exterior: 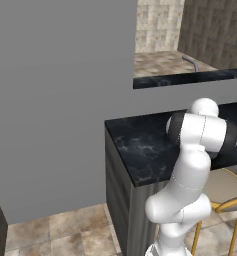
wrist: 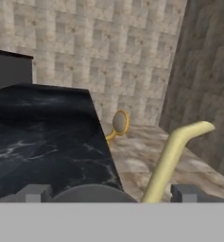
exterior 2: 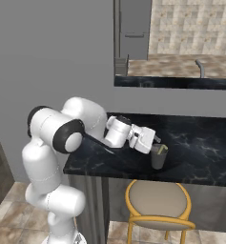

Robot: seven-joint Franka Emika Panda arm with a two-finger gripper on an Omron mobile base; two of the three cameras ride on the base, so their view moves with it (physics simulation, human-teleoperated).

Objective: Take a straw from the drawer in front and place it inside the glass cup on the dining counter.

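Observation:
A glass cup (exterior 2: 158, 158) stands on the black marbled dining counter (exterior 2: 200, 143), near its front edge. A pale yellow bent straw (exterior 2: 163, 148) sticks up out of the cup. My gripper (exterior 2: 156, 140) hovers just above and left of the cup's rim. In the hand view the straw (wrist: 172, 156) rises between my fingertips (wrist: 35, 193), touching neither, and the cup's grey rim (wrist: 92, 193) curves just below. My gripper (wrist: 112, 193) is open. The counter (exterior: 140, 150) also shows behind my arm in the left base view. The drawer is out of view.
A yellow-framed stool (exterior 2: 155, 198) is tucked under the counter right below the cup, and another stool (wrist: 119, 124) stands at the counter's far end. A grey wall rises behind. Beyond it lies a second black counter with a faucet (exterior 2: 200, 66).

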